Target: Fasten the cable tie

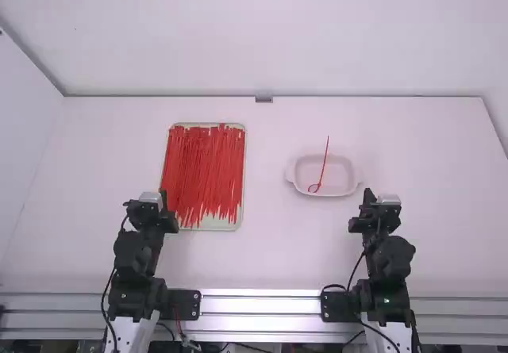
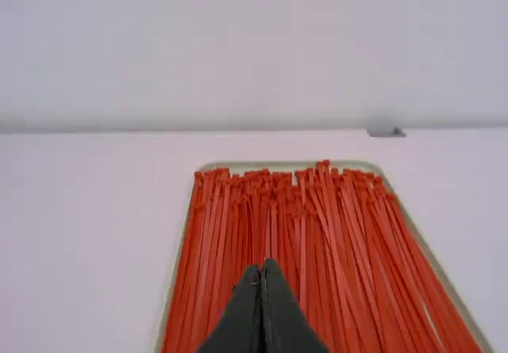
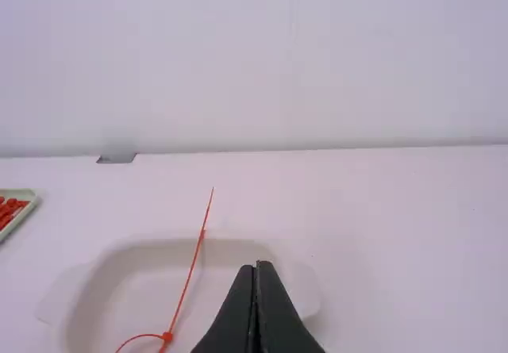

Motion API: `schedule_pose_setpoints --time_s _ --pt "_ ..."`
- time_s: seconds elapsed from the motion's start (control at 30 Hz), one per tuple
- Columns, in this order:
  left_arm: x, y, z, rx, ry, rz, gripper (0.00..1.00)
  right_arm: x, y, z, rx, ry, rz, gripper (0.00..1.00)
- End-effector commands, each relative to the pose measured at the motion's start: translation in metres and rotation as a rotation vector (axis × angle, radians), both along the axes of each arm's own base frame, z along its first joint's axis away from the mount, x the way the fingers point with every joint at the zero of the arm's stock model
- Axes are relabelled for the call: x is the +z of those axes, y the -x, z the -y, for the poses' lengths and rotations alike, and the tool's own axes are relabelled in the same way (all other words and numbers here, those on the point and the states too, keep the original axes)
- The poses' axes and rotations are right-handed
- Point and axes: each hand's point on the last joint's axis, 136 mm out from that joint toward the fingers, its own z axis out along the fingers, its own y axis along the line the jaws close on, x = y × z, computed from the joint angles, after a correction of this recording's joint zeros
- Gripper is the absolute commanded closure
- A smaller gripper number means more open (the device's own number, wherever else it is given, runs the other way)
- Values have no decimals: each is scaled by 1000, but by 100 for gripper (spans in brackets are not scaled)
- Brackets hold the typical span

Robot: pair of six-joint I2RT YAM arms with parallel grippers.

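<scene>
In the dish (image 3: 95, 289) beyond the closed, empty right gripper (image 3: 255, 270) lies the cable tie (image 3: 190, 262).

Robotics lab bench: white table (image 1: 413, 139), plain walls (image 1: 238, 28), aluminium mounting rail (image 1: 262, 302).

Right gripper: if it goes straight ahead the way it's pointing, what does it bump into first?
Probably the white dish, at its near rim. The right gripper points toward it, and the looped red cable tie rests in it. Depth is unclear.
</scene>
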Motion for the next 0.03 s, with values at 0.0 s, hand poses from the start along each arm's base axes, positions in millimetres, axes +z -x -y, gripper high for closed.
schedule_pose_setpoints --time_s 0.0 --pt "-3 0 0 2 -2 -3 100 -5 0 0 -1 -3 -9 100"
